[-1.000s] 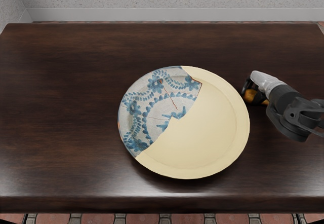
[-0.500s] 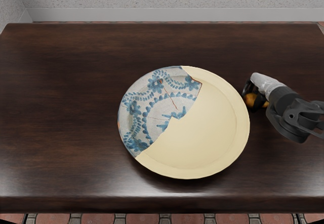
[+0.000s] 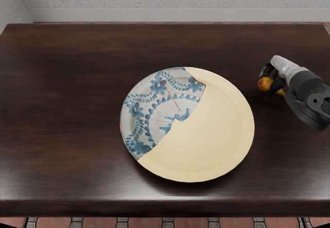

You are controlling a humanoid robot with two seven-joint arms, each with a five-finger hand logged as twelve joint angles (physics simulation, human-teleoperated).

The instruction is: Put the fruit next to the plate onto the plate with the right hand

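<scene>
Roughly midway, judging from the head view, the only view given. Sitting about mid-table, somewhat nearer the front edge of the dark brown wooden table [image 3: 62,109]: a round shallow ceramic plate [image 3: 248,135], blue-and-white patterned across its left part, plain cream across the rest, carrying nothing. Clasped in the curled dark fingers [image 3: 267,73] of the right hand [image 3: 272,78], on an arm reaching in from the picture's right side: a small round orange-brown fruit [image 3: 265,84]. Apparently raised a little off the table, going by a soft shadow beneath, though hard to confirm from this angle. Positioned near the table's right edge, toward its far half, just beside the plate's right rim yet clear of it, touching neither rim nor bowl. Done, then, by the look of things: reaching, gripping, and seemingly the start of a lift. Left to do: carrying the fruit leftward over the rim, lowering onto the cream surface, loosening the fingers, drawing the hand away. No sign of the left arm anywhere.
</scene>
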